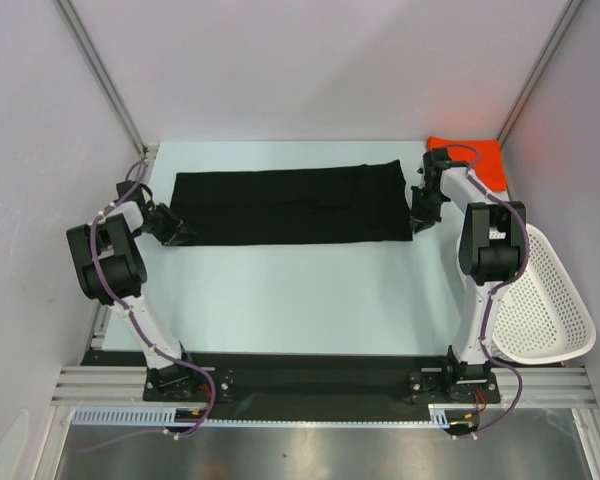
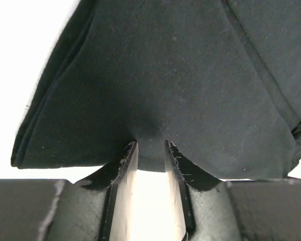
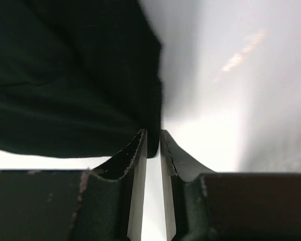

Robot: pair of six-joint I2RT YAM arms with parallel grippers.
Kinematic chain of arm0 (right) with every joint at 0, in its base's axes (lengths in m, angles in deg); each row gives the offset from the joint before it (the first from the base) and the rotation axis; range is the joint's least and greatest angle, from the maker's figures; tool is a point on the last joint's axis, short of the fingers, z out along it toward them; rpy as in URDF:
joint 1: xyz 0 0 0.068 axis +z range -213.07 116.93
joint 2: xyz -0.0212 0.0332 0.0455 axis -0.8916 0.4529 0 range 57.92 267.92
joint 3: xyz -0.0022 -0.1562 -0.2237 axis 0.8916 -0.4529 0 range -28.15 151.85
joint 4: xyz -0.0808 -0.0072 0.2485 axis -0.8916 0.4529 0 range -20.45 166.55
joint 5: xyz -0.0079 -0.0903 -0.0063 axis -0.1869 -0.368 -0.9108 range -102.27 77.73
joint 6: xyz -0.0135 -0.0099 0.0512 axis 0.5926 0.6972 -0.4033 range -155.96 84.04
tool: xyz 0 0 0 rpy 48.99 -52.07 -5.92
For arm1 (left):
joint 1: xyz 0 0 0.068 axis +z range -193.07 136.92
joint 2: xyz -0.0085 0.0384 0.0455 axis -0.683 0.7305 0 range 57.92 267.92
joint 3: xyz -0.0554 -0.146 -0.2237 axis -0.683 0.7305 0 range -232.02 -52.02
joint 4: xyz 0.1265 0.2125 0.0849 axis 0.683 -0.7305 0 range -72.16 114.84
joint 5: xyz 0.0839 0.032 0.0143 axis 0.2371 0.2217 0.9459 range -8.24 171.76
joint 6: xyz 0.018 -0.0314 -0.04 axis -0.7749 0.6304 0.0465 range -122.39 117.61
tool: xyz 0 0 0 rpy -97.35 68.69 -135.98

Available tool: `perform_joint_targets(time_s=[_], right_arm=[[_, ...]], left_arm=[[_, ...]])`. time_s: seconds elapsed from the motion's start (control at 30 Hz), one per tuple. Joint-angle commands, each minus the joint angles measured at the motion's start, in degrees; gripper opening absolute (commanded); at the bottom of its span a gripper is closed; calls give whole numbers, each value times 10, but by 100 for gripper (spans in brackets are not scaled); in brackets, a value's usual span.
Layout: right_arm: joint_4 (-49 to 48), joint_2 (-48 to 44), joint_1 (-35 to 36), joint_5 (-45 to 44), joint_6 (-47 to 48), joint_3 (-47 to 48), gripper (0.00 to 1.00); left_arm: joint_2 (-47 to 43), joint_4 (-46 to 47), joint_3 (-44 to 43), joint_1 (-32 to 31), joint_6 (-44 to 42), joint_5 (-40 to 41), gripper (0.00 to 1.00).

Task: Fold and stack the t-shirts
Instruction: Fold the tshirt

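The black t-shirt [image 1: 290, 205] lies folded into a long strip across the far half of the table. My left gripper [image 1: 177, 232] is part open over the strip's near left corner; in the left wrist view the black cloth [image 2: 165, 75] lies flat beneath the parted fingertips. My right gripper [image 1: 418, 222] is slightly open at the strip's near right corner, and the right wrist view shows the cloth edge [image 3: 65, 85] behind the slightly parted jaws. The orange-red t-shirt [image 1: 480, 160] lies flat at the far right corner, partly hidden behind my right arm. No starburst print shows.
A white mesh basket [image 1: 545, 300] sits at the right edge of the table, beside my right arm. Grey walls close in the far side and both sides. The pale table [image 1: 300, 300] stretches between the black strip and the arm bases.
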Motion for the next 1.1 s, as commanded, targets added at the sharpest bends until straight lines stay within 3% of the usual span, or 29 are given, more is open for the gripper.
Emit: perform_joint_targets(time_s=[0.0,0.2,0.3,0.37,0.47,0.6,0.8,0.93,1.07], right_arm=[[10,7,-11,-35,-4,9,21],[18,8,-3,-58,-22,31,23],[13,-30,4,-79,-50,63,40],[-10,-40,16,-45,-86,85,53],[-162,-36,44,45,-150,82,75],[-162,43,84,79,-159,183,75],[-174,162,95,96,-221,324,62],[-184,195,89,130,-297,337,43],[-206,163,90,163,-341,265,48]], left_arm=[[10,-15,-23,-4,-31,38,33],[-5,-28,-25,-6,-43,48,34],[-37,-35,-25,-15,-45,48,35],[-61,-34,-19,-21,-44,48,37],[-118,-22,11,-47,-38,46,40],[-150,-3,42,-75,-26,30,40],[-207,22,121,-106,-10,12,40],[-233,28,157,-120,-8,-4,40],[-240,27,162,-126,-9,-4,40]])
